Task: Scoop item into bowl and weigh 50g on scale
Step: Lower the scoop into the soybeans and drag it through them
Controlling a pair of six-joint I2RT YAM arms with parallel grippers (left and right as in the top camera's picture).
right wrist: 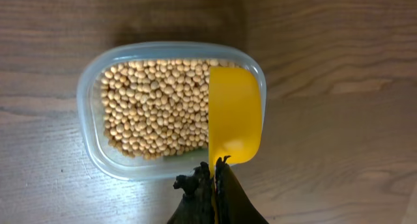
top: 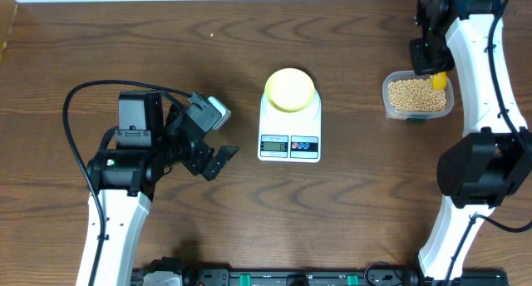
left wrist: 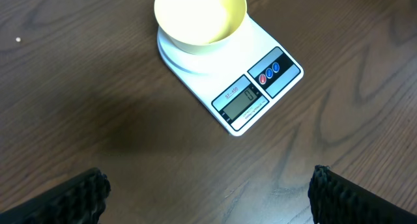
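Note:
The pale-yellow bowl (top: 289,89) stands empty on the white scale (top: 289,136) at the table's middle; both also show in the left wrist view, bowl (left wrist: 199,17) and scale (left wrist: 251,97). Tan beans (top: 416,93) fill a clear tub (top: 389,101) at the right, also in the right wrist view (right wrist: 153,107). My right gripper (right wrist: 215,175) is shut on the handle of a bright-yellow scoop (right wrist: 234,113), held empty over the tub's right rim (right wrist: 85,94). My left gripper (left wrist: 208,198) is open and empty, left of the scale.
The left arm's body and cable (top: 133,145) take up the table's left part. The right arm (top: 478,86) runs along the right edge. Bare wooden table (top: 366,211) lies in front of the scale.

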